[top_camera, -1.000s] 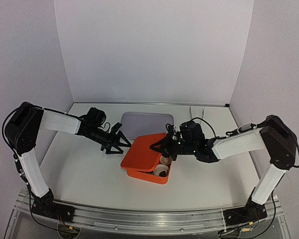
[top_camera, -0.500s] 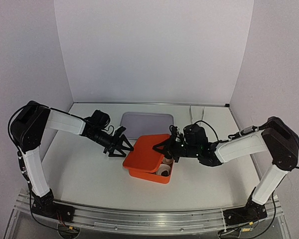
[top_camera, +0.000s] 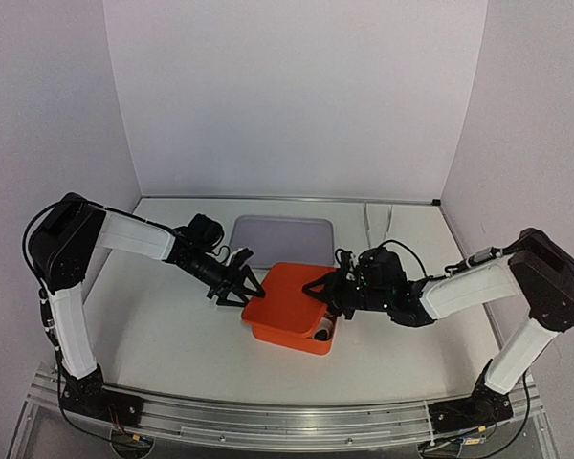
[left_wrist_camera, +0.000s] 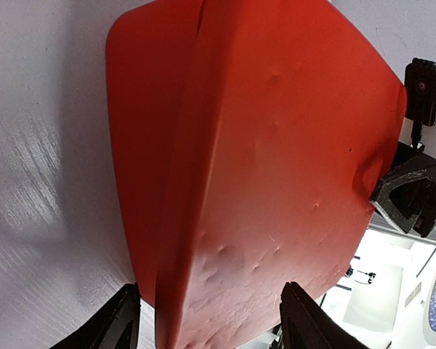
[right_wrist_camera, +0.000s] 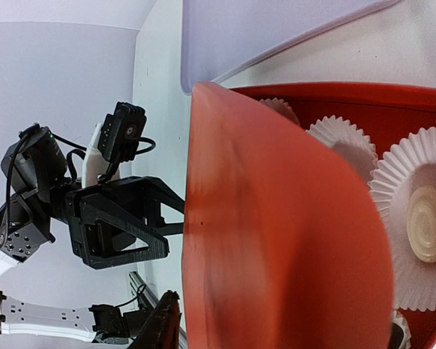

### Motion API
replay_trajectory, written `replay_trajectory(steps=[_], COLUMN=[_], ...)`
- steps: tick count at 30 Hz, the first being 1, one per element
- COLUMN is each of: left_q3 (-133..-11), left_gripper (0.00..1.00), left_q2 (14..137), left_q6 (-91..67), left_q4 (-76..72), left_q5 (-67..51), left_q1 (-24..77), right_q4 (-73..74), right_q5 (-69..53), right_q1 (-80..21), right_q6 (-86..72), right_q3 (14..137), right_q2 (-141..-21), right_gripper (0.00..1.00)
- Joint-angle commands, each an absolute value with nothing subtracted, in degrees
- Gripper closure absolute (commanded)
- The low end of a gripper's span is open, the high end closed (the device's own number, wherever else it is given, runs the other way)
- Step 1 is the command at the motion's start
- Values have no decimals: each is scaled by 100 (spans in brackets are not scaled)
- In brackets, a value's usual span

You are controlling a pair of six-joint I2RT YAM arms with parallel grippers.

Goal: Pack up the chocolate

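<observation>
**Desk:** Top external view, what's crowding you?

**Me:** The orange lid (top_camera: 289,296) lies askew over the orange box (top_camera: 285,337) at frame centre and hides most of the inside from me. My left gripper (top_camera: 241,290) sits at the lid's left edge, fingers apart. My right gripper (top_camera: 325,289) is at the right edge, and I can't tell whether it's pinching. A lavender tray (top_camera: 280,234) lies just behind.

**Desk:** And what we're packing?

**Me:** On the right wrist view, one pale chocolate piece (right_wrist_camera: 426,223) sits in a white paper cup (right_wrist_camera: 421,171) at far right, in the box's uncovered side.

**Desk:** Room?

**Me:** There's bare table (top_camera: 163,335) at lower left and lower right.
</observation>
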State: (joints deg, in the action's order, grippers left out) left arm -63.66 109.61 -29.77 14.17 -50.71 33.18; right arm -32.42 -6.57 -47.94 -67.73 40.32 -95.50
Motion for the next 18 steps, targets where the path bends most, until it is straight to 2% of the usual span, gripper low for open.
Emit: replay_trajectory(steps=[1,5,7,10,18], left_q3=[-6641,-6711,-6737,-6829,-7224], left_gripper=[37,40,40,40,38], left_q2=[11000,11050,11070,11130,11417], left_q6=[-2853,-2852,-2840,-2814,-2763], left_q4=[1528,1594,1605,1615,1560], left_q5=[-4900,-4752,-4712,-4771,-4972], left_q1=[3365,3392,3419,3479,3782], right_q4=[-2753,-1398,-578,-105,-9], right_q5=[-292,98,368,494,482], right_q1=[-4810,-4813,-4812,-4810,-4809], right_q6=[-6616,-6355,-6266,-6269,-6296], right_q3=[4031,4305,4492,4639,4687], right_q2=[-9039,-8636,-8502,-8447,-8512], right_gripper=[66,53,50,41,39])
